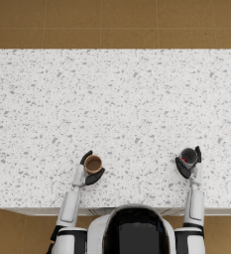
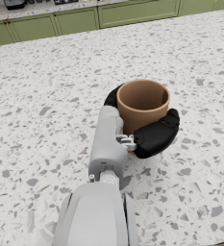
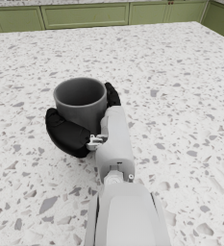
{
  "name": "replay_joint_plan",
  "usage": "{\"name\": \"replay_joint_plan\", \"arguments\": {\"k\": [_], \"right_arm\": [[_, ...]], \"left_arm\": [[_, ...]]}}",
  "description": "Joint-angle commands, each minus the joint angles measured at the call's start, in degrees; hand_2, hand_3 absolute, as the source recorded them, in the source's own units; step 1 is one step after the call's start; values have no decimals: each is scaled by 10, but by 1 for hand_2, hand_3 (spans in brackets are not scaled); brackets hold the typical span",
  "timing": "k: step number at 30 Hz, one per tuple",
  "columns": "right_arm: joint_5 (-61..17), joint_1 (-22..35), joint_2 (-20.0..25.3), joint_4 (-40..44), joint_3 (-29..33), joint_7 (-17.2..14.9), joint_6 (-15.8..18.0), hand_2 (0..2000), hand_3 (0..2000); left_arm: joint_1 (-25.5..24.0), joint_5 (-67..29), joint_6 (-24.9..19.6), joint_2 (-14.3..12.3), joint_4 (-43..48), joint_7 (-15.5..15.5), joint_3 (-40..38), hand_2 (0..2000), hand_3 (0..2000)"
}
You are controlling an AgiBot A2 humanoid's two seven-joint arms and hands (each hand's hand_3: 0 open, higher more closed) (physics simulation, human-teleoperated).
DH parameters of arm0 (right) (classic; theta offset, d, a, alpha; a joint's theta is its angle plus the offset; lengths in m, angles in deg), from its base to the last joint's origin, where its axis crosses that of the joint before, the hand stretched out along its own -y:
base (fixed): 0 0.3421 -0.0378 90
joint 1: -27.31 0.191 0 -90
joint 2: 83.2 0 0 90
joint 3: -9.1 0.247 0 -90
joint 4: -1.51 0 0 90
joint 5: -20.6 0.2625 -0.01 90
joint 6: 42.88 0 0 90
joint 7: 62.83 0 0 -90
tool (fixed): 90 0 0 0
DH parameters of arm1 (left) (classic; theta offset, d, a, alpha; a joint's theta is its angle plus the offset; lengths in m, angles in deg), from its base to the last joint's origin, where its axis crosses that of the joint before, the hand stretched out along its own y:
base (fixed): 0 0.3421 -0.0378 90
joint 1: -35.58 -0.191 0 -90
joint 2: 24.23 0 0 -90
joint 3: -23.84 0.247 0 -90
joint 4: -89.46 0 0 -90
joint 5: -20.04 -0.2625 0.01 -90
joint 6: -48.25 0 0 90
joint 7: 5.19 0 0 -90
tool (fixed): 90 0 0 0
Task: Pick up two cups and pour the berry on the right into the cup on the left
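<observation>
In the head view, the speckled white counter [image 1: 117,99] is the landmark: near its front edge, toward the left, the left hand [image 1: 89,171] wraps its dark fingers around a brown cup [image 1: 93,163], and well apart from it, toward the right along the same edge, the right hand [image 1: 189,163] wraps around a grey cup [image 1: 188,157], inside which a small red berry [image 1: 186,160] shows. Both cups stand upright. In the left wrist view, the left hand [image 2: 147,132] grips the brown cup [image 2: 142,103], fingers curled against its wall on both sides; the cup sits upright on the counter [image 2: 46,96] and what can be seen of its inside looks bare. Green cabinets [image 2: 84,19] stand beyond the counter's far edge. In the right wrist view, the right hand [image 3: 75,129] closes its fingers on the grey cup [image 3: 80,103], which stands upright on the counter [image 3: 180,72]; the berry cannot be seen from here.
</observation>
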Motion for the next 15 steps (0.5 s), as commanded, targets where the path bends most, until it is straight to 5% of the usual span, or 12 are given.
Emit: {"name": "replay_joint_plan", "arguments": {"k": [1,2,15], "right_arm": [[0,2,1,-24,7,0,23,2000,980],[0,1,2,-42,6,0,34,2000,1280],[0,61,4,-211,-89,3,31,2000,1280]], "left_arm": [[-4,0,-6,0,49,1,-11,2000,1280],[-1,0,-7,-2,69,0,-12,2000,1280],[92,0,9,-73,95,-1,70,2000,1280]]}}
